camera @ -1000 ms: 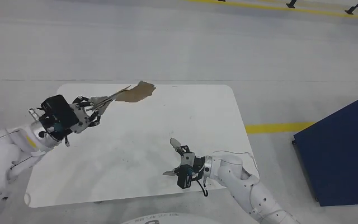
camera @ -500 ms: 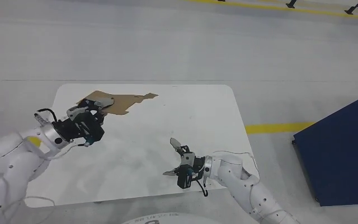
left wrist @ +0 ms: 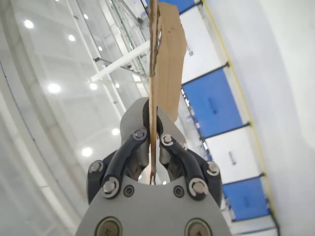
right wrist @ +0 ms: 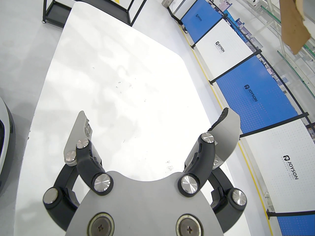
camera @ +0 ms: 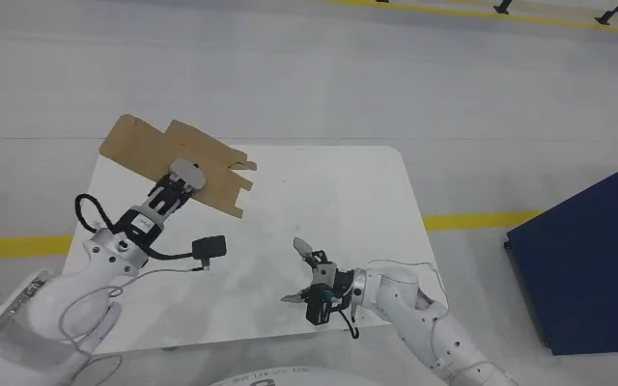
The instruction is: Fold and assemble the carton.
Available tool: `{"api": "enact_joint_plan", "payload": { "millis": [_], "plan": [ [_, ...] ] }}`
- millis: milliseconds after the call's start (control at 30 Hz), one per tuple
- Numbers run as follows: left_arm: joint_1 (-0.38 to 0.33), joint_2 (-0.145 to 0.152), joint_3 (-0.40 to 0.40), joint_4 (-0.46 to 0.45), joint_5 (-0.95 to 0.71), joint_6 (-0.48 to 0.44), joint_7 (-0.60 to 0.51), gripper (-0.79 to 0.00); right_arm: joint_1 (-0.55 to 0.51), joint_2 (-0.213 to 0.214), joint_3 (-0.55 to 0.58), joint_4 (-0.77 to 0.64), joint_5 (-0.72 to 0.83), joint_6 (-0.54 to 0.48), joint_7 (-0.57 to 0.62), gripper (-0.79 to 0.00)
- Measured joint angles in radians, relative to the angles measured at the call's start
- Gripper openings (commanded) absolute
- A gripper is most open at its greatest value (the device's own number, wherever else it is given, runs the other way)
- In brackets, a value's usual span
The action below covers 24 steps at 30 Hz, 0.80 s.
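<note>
The left gripper (camera: 185,178) is clamping the flat carton blank (camera: 145,150), holding it aloft over the table's (camera: 328,193) far left corner. The right gripper (camera: 293,271) is hovering by the near edge, fingers spread and empty. From where I'm standing, all the folding is looking undone.

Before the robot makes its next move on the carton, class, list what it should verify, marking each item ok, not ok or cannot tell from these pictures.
1. Grip: the left gripper has its fingers shut on the carton: ok.
2. Clearance: the carton is held up off the table: ok.
3. Helper free: the right gripper is open and empty: ok.
4. Helper in place: not ok; the right gripper is near the table's near edge, well apart from the carton.
5. Folding begun: not ok; the carton is a flat sheet.
6. Crease lines found: cannot tell.
</note>
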Motion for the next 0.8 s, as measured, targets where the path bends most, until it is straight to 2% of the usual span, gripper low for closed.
{"api": "enact_joint_plan", "payload": {
  "millis": [300, 367, 500, 667, 733, 800],
  "plan": [
    [-0.002, 0.000, -0.001, -0.002, -0.026, 0.002, 0.017, -0.785, 0.000, 0.000, 0.000, 0.000, 0.000, 0.000, 0.000, 0.000],
    [-0.034, 0.014, 0.007, -0.016, -0.003, 0.021, 0.050, -0.785, 0.000, 0.000, 0.000, 0.000, 0.000, 0.000, 0.000, 0.000],
    [-0.168, 0.083, 0.062, -0.046, 0.003, 0.065, 0.151, -0.785, 0.000, 0.000, 0.000, 0.000, 0.000, 0.000, 0.000, 0.000],
    [-0.393, 0.199, 0.178, -0.075, 0.002, 0.133, 0.286, -0.785, 0.000, 0.000, 0.000, 0.000, 0.000, 0.000, 0.000, 0.000],
    [-0.454, 0.219, 0.203, -0.077, 0.002, 0.137, 0.314, -0.785, 0.000, 0.000, 0.000, 0.000, 0.000, 0.000, 0.000, 0.000],
    [-0.442, 0.215, 0.198, -0.077, 0.002, 0.137, 0.308, -0.785, 0.000, 0.000, 0.000, 0.000, 0.000, 0.000, 0.000, 0.000]
  ]
}}
